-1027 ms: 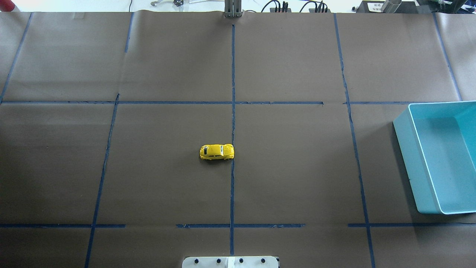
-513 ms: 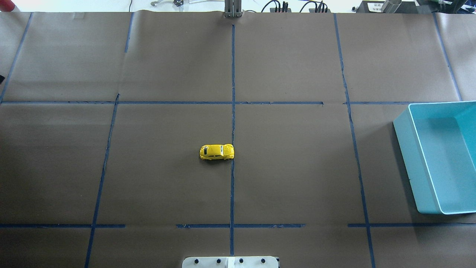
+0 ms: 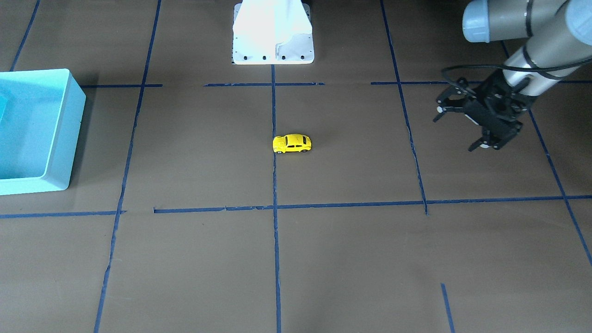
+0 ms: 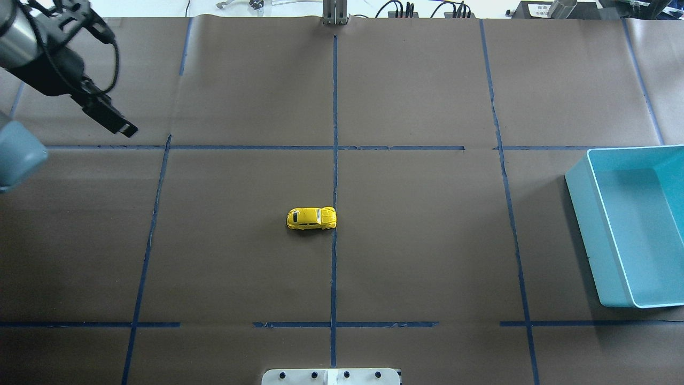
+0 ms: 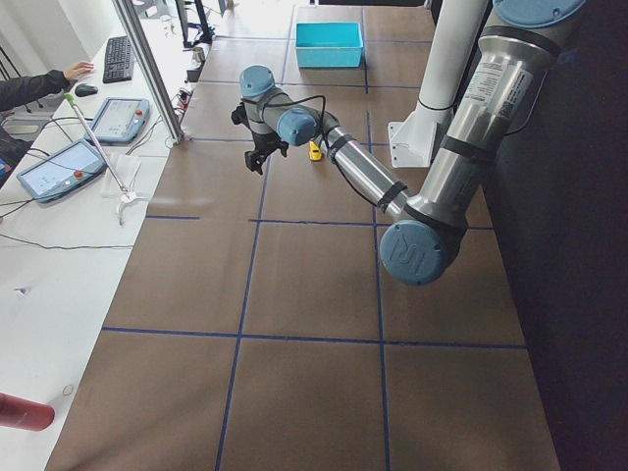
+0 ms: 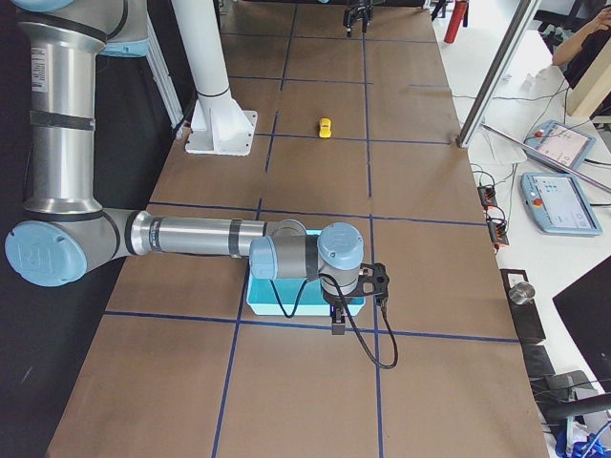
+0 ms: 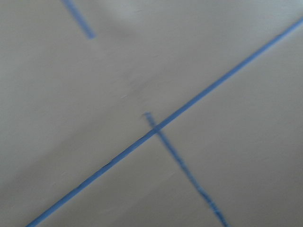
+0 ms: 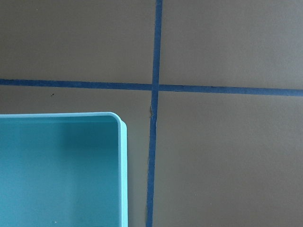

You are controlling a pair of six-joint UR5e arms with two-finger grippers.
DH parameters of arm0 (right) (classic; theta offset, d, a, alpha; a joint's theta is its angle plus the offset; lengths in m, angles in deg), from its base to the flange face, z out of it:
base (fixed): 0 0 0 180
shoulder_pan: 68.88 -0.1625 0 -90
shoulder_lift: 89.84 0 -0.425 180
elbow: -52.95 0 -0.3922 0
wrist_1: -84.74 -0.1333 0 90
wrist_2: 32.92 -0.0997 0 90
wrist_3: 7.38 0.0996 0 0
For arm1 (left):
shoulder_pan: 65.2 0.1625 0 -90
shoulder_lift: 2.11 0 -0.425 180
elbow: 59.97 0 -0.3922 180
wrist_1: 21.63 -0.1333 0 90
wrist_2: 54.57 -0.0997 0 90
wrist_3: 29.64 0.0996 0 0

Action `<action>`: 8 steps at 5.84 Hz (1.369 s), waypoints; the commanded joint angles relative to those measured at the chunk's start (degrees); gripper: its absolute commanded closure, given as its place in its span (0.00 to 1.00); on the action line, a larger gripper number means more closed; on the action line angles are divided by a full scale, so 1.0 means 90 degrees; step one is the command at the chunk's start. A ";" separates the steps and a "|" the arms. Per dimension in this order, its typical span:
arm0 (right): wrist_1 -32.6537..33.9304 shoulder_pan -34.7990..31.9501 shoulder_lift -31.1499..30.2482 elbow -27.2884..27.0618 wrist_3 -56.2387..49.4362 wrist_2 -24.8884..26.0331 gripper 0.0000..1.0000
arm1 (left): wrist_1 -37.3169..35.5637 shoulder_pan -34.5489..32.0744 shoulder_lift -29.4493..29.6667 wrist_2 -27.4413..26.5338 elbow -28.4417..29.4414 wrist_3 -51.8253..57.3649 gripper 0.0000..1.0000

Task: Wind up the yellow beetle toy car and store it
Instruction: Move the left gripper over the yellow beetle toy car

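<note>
Well to the right of the left gripper (image 3: 459, 129) and nearer the robot's base, the yellow beetle toy car (image 4: 311, 218) stands on its wheels on the brown paper (image 4: 417, 240), free of both arms. It is bright yellow and rounded, with dark windows and small dark wheels. It lies crosswise to the table, one end on the central blue tape line (image 4: 334, 107). The front-facing view gives the left gripper whole, hanging above the paper with its fingers (image 3: 483, 143) spread wide and nothing between them. The left wrist camera gives only blurred paper and crossing tape. The right gripper (image 6: 338, 322) shows in the exterior right view alone, poised over the near edge of the turquoise bin (image 4: 590, 224); it is spread wide. Its wrist camera looks straight down on one corner of the bin, and no fingers show there. Half a second ago the overhead view held no arm; now the left arm has come into its far left corner. The car and the bin sit where they were.
</note>
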 commanded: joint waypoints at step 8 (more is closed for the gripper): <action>0.0027 0.0000 -0.0094 -0.0715 -0.0029 0.0037 0.00 | -0.1429 0.2815 0.3929 -0.2660 0.2609 0.2563 0.00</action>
